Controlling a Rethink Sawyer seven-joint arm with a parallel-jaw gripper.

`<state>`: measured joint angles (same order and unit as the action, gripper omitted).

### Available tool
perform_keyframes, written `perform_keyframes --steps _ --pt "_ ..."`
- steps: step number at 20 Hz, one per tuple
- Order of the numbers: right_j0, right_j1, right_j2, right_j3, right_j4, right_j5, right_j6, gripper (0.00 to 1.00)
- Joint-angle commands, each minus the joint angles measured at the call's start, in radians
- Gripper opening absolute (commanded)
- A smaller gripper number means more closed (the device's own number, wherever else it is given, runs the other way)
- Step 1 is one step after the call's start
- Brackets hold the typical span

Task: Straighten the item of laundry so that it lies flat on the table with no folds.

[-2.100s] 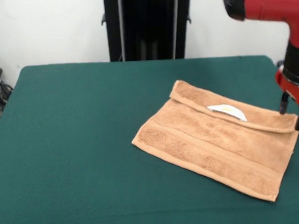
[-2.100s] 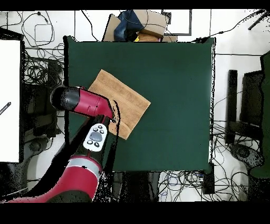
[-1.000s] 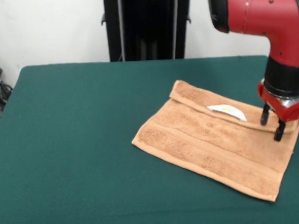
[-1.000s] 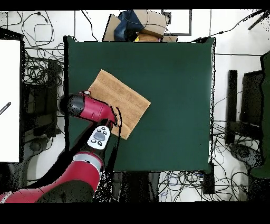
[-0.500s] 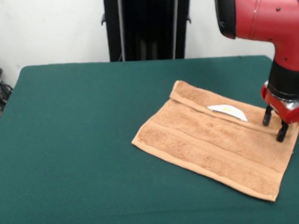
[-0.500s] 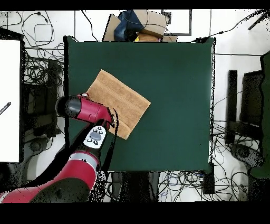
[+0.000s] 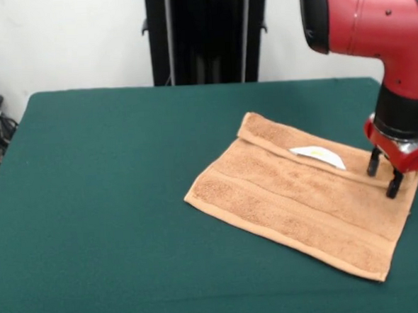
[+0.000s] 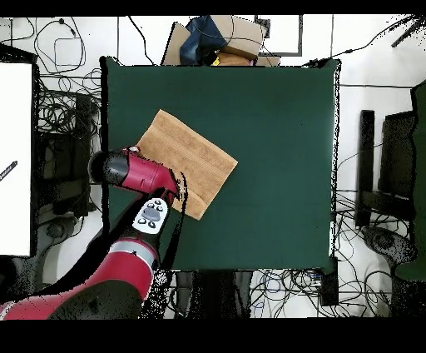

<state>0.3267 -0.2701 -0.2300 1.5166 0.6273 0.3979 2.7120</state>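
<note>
A: Front view: the towel (image 7: 304, 200) lies on the table (image 7: 105, 205), its far strip folded over. Your gripper (image 7: 383, 176) hovers open over that fold's end.

B: Overhead view: the arm hides the fold. Pinch only the flap's top layer, then peel it outward.

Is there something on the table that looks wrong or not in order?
Yes. The hand towel lies askew on the table, and its far edge is folded over as a flap, with the white label showing. The open tool is at that flap's corner.
</note>
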Motion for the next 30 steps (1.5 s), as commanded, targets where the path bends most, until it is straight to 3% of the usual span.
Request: perform_keyframes --steps 1,6,7,19,30 --pt "-0.032 -0.005 0.108 0.059 0.022 -0.071 0.141 1.0" --pt "-0.052 -0.017 0.133 0.089 -0.003 -0.119 0.107 1.0" --pt "-0.056 -0.019 0.139 0.096 -0.009 -0.13 0.099 0.0" --pt "-0.14 -0.042 0.228 0.147 -0.064 -0.2 0.044 0.0" --pt "-0.126 -0.065 0.204 0.134 -0.056 -0.144 0.093 0.0"
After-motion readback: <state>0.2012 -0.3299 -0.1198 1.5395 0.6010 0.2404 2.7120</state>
